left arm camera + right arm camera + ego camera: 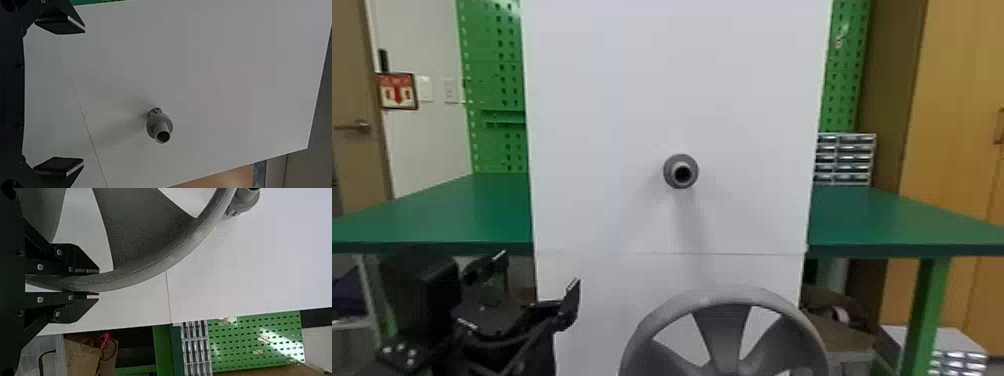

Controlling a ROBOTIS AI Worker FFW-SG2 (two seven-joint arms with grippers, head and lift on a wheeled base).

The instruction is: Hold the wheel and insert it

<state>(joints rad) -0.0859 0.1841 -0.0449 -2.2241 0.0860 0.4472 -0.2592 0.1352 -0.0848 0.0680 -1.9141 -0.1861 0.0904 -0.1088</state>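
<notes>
Head view: my left gripper (538,271) gapes wide, empty. Right wrist view: my right gripper (98,284) pinches the wheel (145,235) rim.

Wheel (722,330): matt grey, plastic look, fine ribbed texture on spokes. Shaft (159,124): grey, dull, looks plastic. White panel (677,90): smooth, low sheen. Desk (457,215): smooth green top, satin. Pegboard (270,342): perforated, glossy green, looks like painted metal. Cabinet (952,100): smooth wood grain. Box (82,356): matt brown cardboard.
</notes>
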